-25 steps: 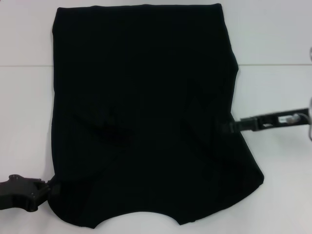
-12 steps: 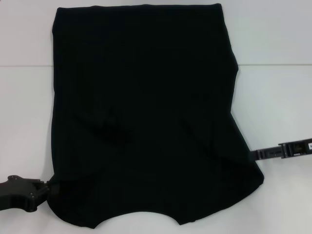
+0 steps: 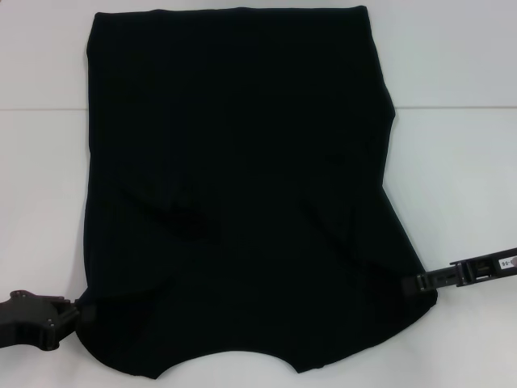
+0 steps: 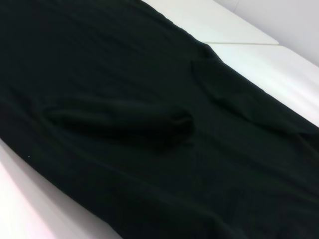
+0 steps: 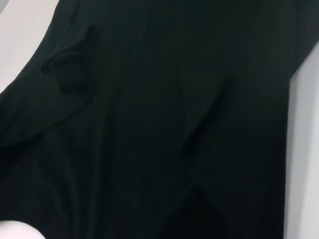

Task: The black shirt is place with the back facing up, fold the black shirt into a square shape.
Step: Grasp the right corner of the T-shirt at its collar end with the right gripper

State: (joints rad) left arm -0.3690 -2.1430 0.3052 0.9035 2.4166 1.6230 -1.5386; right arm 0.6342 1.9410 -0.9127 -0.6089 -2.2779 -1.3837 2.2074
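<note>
The black shirt [image 3: 234, 162] lies flat on the white table [image 3: 452, 162], plain side up, with both sleeves folded in over the body. My left gripper [image 3: 81, 312] rests at the shirt's near left corner, touching its edge. My right gripper [image 3: 410, 283] is at the near right corner, its tip against the fabric edge. The left wrist view is filled by the shirt [image 4: 149, 99] with a raised fold across it. The right wrist view shows the shirt [image 5: 149, 124] with creases. No lettering shows on the shirt.
A seam [image 3: 452, 107] in the white table runs across behind the shirt's middle. Bare table lies to the left and right of the shirt. The shirt's neckline stops short of the near edge of the head view.
My right gripper has moved nearer and outward along the shirt's right edge, from mid-side to the near right corner. The left gripper has hardly moved. The shirt lies as before.
</note>
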